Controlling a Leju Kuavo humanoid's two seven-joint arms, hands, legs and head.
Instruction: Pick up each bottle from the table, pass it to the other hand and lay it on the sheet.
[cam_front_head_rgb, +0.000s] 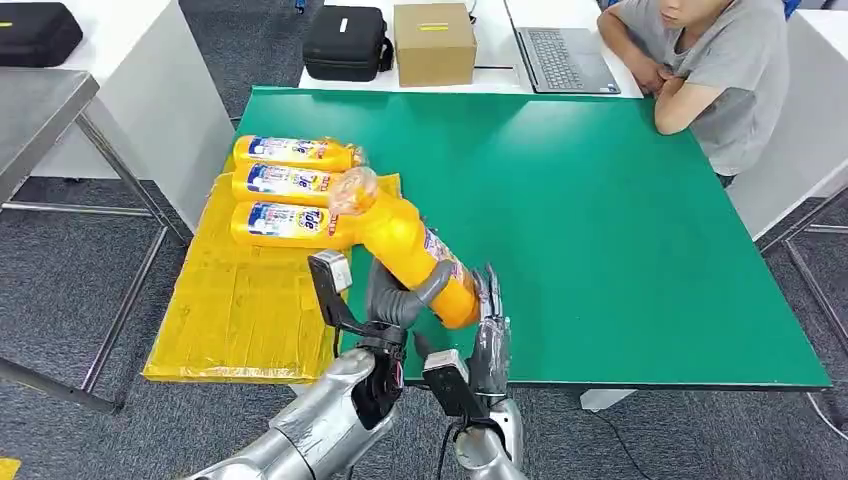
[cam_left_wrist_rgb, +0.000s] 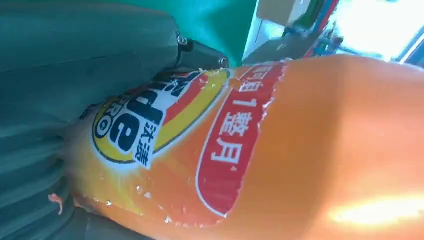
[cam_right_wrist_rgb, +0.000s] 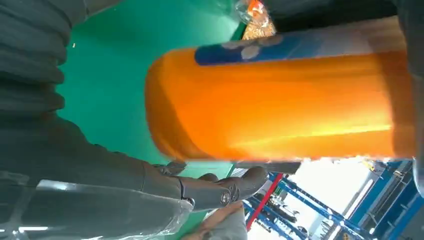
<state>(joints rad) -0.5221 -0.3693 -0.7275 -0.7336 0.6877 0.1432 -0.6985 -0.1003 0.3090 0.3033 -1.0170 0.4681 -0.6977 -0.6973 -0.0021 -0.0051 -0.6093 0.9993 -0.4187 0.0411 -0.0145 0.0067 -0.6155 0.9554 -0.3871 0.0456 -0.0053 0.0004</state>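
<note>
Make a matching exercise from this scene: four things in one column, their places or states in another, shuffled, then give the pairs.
Things:
1. held bottle
2. yellow sheet
3. cardboard box
4. right hand

Places or states:
A. on the white desk, beside a black case
B. gripped by the left hand
C. open beside the bottle's base
D. carries three bottles lying down

Pairs: 1-B, 2-D, 3-A, 4-C

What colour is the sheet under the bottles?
Yellow plastic sheet, clearest in the head view.
</note>
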